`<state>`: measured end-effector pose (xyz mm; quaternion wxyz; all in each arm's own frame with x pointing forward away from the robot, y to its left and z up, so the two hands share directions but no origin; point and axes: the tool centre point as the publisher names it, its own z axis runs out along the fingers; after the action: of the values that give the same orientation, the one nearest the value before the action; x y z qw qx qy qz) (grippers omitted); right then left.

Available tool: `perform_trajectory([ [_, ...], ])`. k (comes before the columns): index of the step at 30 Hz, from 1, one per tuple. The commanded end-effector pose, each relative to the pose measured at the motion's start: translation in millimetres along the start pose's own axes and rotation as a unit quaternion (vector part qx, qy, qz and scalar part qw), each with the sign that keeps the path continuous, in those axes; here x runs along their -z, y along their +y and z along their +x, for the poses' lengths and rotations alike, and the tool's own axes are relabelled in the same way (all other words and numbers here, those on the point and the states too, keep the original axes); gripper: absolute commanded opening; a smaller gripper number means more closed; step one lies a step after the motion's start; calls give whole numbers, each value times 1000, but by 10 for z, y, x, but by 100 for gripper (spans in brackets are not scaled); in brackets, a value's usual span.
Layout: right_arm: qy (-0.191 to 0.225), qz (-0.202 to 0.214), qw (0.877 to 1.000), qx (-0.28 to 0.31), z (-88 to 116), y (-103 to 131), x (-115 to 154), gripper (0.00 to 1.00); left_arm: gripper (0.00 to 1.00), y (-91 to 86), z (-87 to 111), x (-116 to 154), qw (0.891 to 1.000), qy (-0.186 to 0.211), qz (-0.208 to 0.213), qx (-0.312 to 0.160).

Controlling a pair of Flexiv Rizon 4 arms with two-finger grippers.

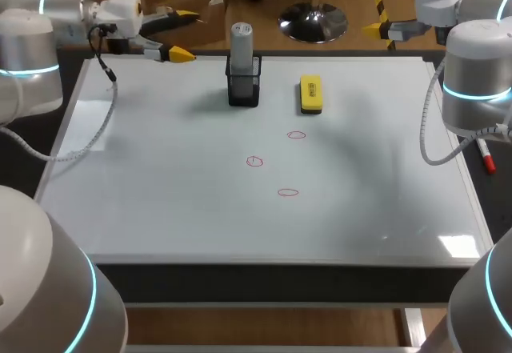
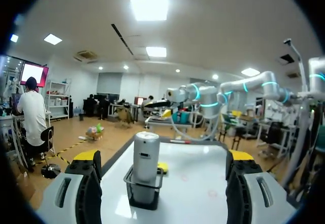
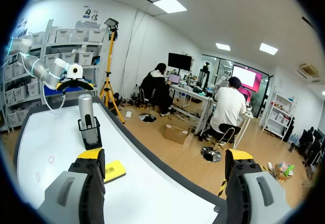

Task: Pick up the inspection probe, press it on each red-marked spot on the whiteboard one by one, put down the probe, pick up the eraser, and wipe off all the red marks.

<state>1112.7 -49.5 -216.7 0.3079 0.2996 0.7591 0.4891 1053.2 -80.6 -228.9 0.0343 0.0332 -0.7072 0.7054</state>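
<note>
Grey inspection probe (image 1: 242,37) upright in black mesh holder (image 1: 243,85) near whiteboard (image 1: 160,201) far edge. Yellow eraser (image 1: 310,94) flat, near holder. Three red marks (image 1: 254,161) mid-board. Left jaws spread, hovering at far-left corner. Right jaws spread, beyond far-right corner.

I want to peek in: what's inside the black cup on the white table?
A grey inspection probe stands upright inside the black holder. Its lower end is hidden by the holder's walls.
</note>
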Motion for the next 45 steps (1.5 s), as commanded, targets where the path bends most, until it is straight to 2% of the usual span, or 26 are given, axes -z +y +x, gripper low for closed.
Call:
perform_trajectory([
  [1,0,1,1000,0,-5,0,-3,100,100,50,-50,-127,1000,-13,8,-2],
  [11,0,1,1000,0,-5,0,-3,100,100,242,-209,-468,1000,-25,14,-1],
  [19,0,1,1000,0,-5,0,-3,100,100,397,-391,-696,1000,-14,10,-1],
  [31,0,1,1000,0,-5,0,-3,100,100,419,-530,-934,1000,-1,12,-5],
  [45,0,1,1000,0,-5,0,-3,100,100,416,-522,-1165,1000,-11,11,-8],
])
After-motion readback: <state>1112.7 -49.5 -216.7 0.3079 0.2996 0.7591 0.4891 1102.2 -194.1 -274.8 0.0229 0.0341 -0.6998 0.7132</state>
